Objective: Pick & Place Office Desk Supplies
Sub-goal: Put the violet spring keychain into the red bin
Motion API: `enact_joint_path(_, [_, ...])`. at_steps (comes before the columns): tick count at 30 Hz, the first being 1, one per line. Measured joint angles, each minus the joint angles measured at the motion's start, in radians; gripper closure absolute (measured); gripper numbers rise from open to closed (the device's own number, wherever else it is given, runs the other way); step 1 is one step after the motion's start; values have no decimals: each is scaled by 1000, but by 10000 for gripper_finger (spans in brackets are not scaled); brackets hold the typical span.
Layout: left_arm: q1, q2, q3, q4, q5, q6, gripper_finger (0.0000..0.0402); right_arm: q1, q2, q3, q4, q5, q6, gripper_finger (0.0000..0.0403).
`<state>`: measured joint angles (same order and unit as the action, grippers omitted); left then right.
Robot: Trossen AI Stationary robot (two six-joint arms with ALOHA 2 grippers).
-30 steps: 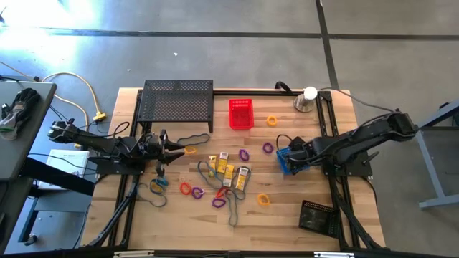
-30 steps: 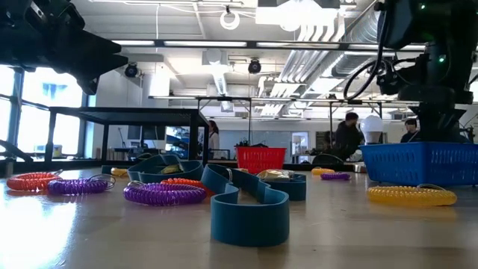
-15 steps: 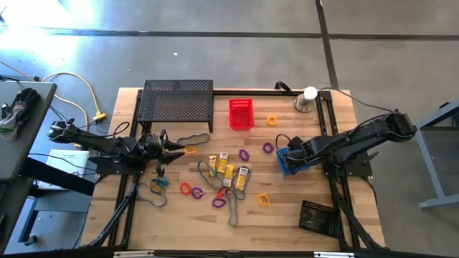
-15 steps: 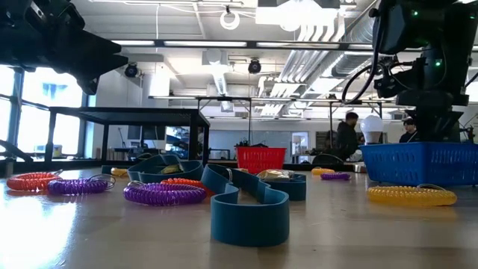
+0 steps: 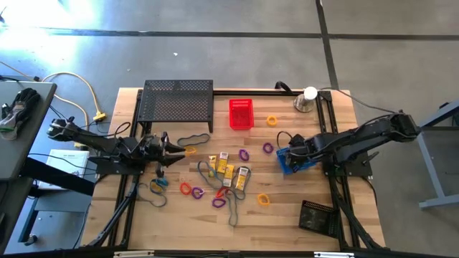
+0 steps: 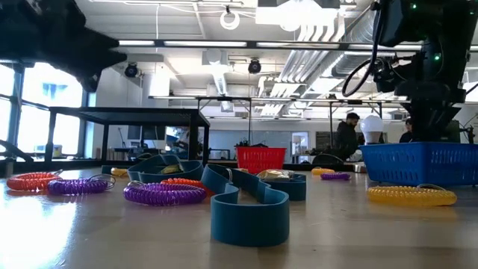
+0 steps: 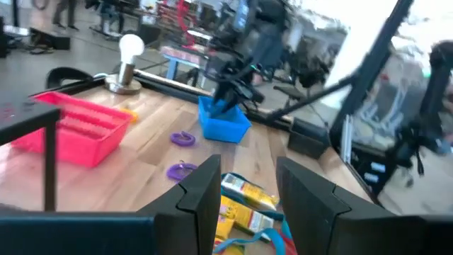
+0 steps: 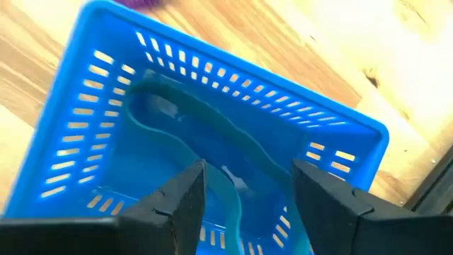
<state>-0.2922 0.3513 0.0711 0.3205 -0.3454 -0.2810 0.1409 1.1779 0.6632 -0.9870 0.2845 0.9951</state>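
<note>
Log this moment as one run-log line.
right gripper: open over blue basket, band inside | left gripper: open, waiting by mesh shelf

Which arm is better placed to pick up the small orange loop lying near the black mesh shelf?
Probably left: the left gripper, open, sits right beside the orange loop; the right gripper is over the blue basket.

Small coiled elastic loops lie scattered flat on the wood table: orange (image 5: 272,120) nr the red basket, purple ones (image 5: 244,154) & (image 5: 268,147) mid-table, red (image 5: 186,189), purple (image 5: 219,203), yellow (image 5: 264,200) toward the front. Small yellow-and-white boxes (image 5: 224,166) sit clustered at centre, close together. Thin dark band loops: one (image 5: 193,138) by the mesh shelf, one (image 5: 234,208) at front. A blue-green band (image 8: 212,152) lies curled inside the blue basket
</note>
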Motion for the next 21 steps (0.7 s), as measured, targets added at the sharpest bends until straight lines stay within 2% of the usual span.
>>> enact_joint_path(3, [-15, 81, 41, 51, 1, 44, 269, -9, -28, 1, 0, 3, -38, 218])
enact_joint_path(7, [-22, 265, 84, 151, 1, 45, 269, -13, -62, 1, 11, 36, -118, 227])
enact_joint_path(12, [-22, 524, 95, 461, 4, 103, 269, -13, -102, 1, 65, 35, -215, 231])
enact_joint_path(17, [-22, 720, 95, 656, 6, 126, 269, -12, -122, 2, 230, 34, -355, 231])
enact_joint_path(21, [-22, 835, 97, 753, 6, 93, 269, -12, -120, 2, 433, 33, -531, 232])
